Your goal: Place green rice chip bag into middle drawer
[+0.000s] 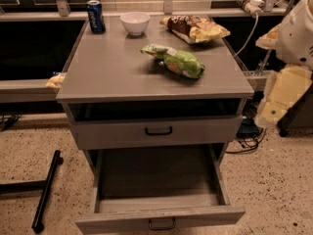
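While standing at the centre of the frame, the cabinet (112, 77) is filling most of the view, its flat grey top carrying four loose items.

Middle drawer (122, 220): sitting pulled far out at the bottom centre, its grey inner floor showing and its small dark handle pointing toward the lower edge.

Top drawer (112, 131): sitting pushed in just above the middle drawer, a black handle showing at the centre of its front.

Arm (298, 33): hanging at the right edge of the frame as white and cream shells, well apart from the items on the cabinet top.

Gripper (281, 99): hanging at the right edge, below the arm's white shell and beside the cabinet's right side, touching nothing on the top; whether it is wide or narrow cannot be told.

Black bar (46, 190): lying on the speckled floor at the lower left.

Yellow bag (198, 28): lying at the back right of the top.

Green bag (176, 61): lying on the top, right of centre, slanting from upper left to lower right, near the yellow bag but apart from it.

Bowl (135, 22): standing upright at the back centre, white.

Can (96, 16): standing upright at the back left, blue, near the bowl.
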`<state>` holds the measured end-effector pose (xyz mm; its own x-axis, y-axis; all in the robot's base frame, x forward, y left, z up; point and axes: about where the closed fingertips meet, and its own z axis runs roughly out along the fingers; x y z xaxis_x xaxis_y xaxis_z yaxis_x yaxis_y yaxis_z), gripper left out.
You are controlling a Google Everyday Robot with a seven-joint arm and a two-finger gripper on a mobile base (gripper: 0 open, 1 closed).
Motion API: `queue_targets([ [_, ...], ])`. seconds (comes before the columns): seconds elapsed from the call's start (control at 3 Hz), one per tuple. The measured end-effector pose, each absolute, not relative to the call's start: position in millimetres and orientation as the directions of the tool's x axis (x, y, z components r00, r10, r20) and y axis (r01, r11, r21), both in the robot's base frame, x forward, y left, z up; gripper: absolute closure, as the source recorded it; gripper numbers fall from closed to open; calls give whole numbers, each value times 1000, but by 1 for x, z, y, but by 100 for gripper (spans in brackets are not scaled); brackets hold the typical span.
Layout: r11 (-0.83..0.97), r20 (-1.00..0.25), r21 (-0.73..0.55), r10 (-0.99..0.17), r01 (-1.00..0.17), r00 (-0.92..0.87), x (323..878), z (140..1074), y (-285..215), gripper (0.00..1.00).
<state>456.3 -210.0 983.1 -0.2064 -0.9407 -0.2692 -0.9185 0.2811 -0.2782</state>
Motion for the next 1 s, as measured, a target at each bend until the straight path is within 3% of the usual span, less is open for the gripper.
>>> queue_targets([
  [1.0,367,-489,-345,-856,-864,-168,562,977,-171,0],
])
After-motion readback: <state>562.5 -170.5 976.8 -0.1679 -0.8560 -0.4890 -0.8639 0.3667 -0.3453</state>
